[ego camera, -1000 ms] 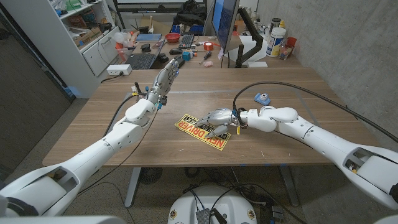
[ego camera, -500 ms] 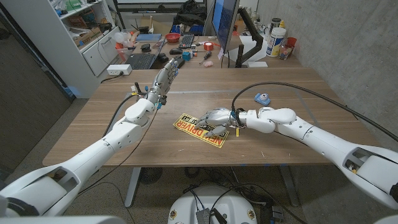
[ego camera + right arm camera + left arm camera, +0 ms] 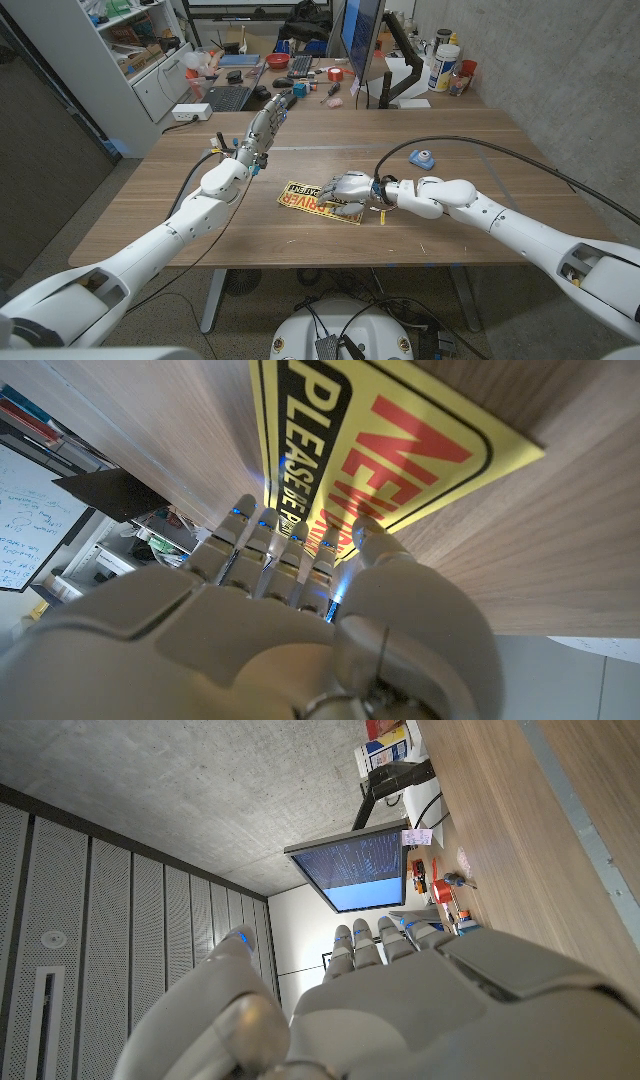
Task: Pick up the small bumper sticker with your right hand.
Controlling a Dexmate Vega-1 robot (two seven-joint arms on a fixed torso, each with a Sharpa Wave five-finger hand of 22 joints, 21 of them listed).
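The small bumper sticker [image 3: 312, 202] is seen in the head view near the middle of the wooden table [image 3: 470, 225], its right end covered by the right hand [image 3: 349, 189]. In the right wrist view the yellow sticker [image 3: 400, 450] with red and black lettering is shown close up, and the fingers [image 3: 285, 555] are laid on it; whether it is pinched cannot be told. Bare wood lies around the sticker toward the near edge. The left hand [image 3: 268, 124] is held above the table with fingers straight and together, grasping nothing. A blue toy camera [image 3: 422, 158] sits well apart.
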